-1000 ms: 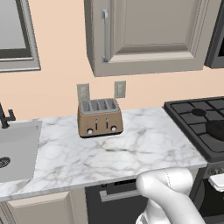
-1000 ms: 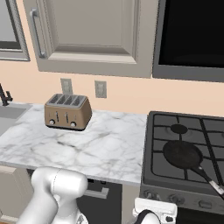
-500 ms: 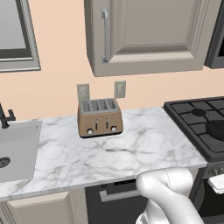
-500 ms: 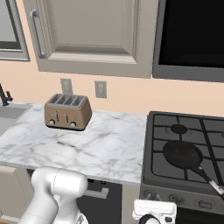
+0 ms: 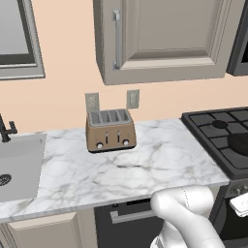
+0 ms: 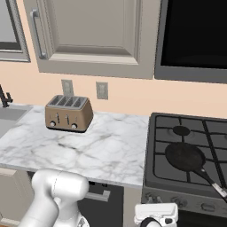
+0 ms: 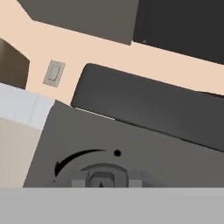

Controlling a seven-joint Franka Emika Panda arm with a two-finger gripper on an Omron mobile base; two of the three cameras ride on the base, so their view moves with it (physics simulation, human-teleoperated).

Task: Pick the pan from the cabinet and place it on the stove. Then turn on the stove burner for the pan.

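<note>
The black pan (image 6: 186,157) lies on the front left burner of the stove (image 6: 159,128), its long handle (image 6: 213,182) pointing to the front right. A dark sliver of the pan (image 5: 240,143) also shows at the right edge of the left base view. The taupe cabinet (image 6: 93,31) hangs above the counter with its door closed. My hand (image 6: 156,214) is low against the stove's metal front panel. In the hand view my gripper (image 7: 101,180) sits on a round stove knob (image 7: 101,174), jaws open on either side of it. A curved arrow mark (image 7: 74,158) runs beside the knob.
A bronze toaster (image 6: 68,113) stands on the marble counter (image 6: 102,150) left of the stove. A sink (image 5: 17,164) is at the far left. A black microwave (image 6: 195,40) hangs above the stove. My white arm (image 6: 57,195) rises before the counter edge.
</note>
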